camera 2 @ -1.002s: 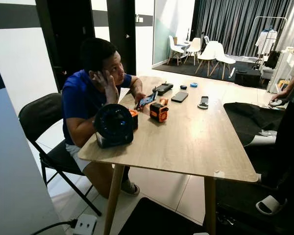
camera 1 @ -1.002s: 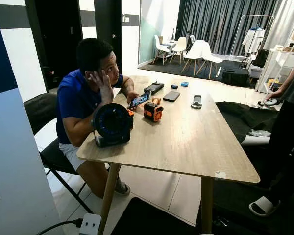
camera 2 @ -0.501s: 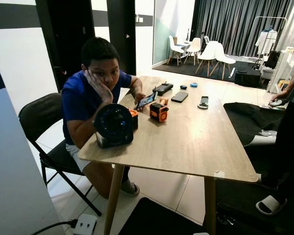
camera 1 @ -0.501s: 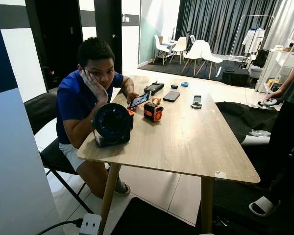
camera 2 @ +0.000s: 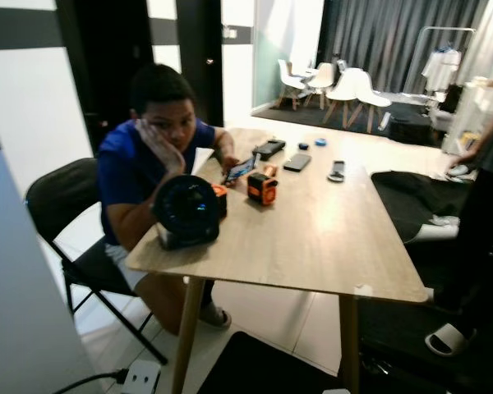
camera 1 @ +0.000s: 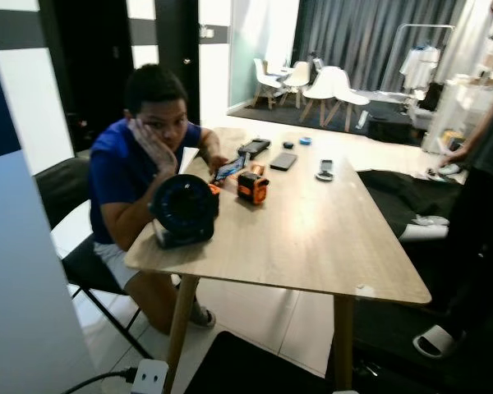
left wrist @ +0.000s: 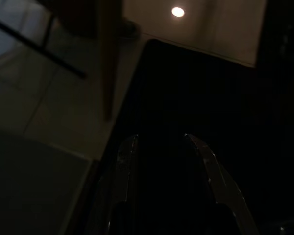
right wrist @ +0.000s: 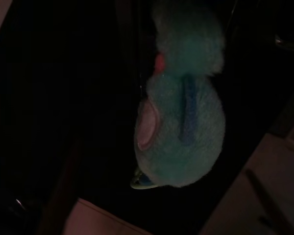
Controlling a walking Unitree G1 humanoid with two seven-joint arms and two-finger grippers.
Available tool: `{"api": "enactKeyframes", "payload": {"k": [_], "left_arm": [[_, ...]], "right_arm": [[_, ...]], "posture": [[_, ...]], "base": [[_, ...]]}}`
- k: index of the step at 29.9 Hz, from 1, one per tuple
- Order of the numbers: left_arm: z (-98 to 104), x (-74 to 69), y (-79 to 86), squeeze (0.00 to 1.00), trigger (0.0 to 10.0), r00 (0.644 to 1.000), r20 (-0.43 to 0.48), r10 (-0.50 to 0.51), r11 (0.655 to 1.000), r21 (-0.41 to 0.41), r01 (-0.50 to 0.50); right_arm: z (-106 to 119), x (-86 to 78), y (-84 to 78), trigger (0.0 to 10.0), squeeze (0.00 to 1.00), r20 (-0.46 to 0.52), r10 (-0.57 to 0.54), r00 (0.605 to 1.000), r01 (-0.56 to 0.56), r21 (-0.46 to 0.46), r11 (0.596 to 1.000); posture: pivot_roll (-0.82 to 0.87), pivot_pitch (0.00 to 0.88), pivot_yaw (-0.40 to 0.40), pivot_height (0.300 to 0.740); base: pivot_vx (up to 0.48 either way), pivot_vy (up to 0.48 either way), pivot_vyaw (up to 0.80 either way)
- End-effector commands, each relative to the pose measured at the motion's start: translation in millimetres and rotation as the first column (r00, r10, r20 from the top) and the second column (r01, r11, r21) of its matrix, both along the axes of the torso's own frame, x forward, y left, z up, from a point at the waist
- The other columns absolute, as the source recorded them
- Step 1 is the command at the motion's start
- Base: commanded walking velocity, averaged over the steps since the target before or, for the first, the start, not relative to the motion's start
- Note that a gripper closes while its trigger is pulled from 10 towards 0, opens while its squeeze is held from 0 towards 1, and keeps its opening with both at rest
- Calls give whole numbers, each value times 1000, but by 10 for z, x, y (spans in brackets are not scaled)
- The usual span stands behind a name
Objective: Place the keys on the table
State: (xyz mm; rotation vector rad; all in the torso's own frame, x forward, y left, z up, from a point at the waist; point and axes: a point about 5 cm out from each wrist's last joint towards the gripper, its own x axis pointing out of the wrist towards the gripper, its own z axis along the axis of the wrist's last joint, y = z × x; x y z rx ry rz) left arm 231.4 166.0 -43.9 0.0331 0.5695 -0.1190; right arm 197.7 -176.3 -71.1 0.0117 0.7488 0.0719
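While the robot stands short of the wooden table (camera 1: 312,238), the step in hand reads as approach/carry; nothing of the task's load lies on the top yet. A seated person (camera 1: 123,172) on a black folding chair (camera 1: 62,185) occupies the table's 9 o'clock side, and a standing person (camera 1: 476,205) its 3 o'clock side. On the top: a round black device (camera 1: 181,209) at approx. 8 o'clock, an orange-black box (camera 1: 251,186) toward 11, and a dark phone (camera 1: 284,160) w/ other small items toward 12. The near half, 4 to 6 o'clock, is bare wood.

The left gripper (left wrist: 161,166) hangs idle, fingers (left wrist: 127,161) apart and holding nothing, over a dark mat (camera 1: 246,365).

In the right wrist view the keys (right wrist: 183,122) appear as a fuzzy teal fob close before the lens, the metal parts too dark to resolve. Judged as carried by the right gripper, but whether it is clenched cannot be told.

Next move, by judgement: close the gap, raise the right arm above the table edge, and set the load on the bare near wood.
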Motion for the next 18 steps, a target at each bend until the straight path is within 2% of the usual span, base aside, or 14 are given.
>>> {"api": "enactKeyframes", "payload": {"k": [1, 16, 18], "left_arm": [[-2, -4, 12, 0, 10000, 1000, -1, -8, 1000, 8, 8], [-2, -6, 18, 0, 10000, 1000, 0, -6, 1000, 10, 6], [-2, -8, 19, 0, 10000, 1000, 1, -4, 1000, 7, 4]], "right_arm": [[-31, -50, -17, 10000, 0, -25, -20, 999, 20, 4, 1000], [-32, -51, -16, 10000, 0, -25, -20, 999, 20, 5, 1000], [-29, -49, -14, 10000, 0, -20, -18, 1000, 18, 6, 1000]], "posture": [[69, 27, -15, 740], [69, 28, -15, 740], [70, 28, -16, 740]], "base": [[0, 0, -663], [0, 0, -744], [0, 0, -291]]}}
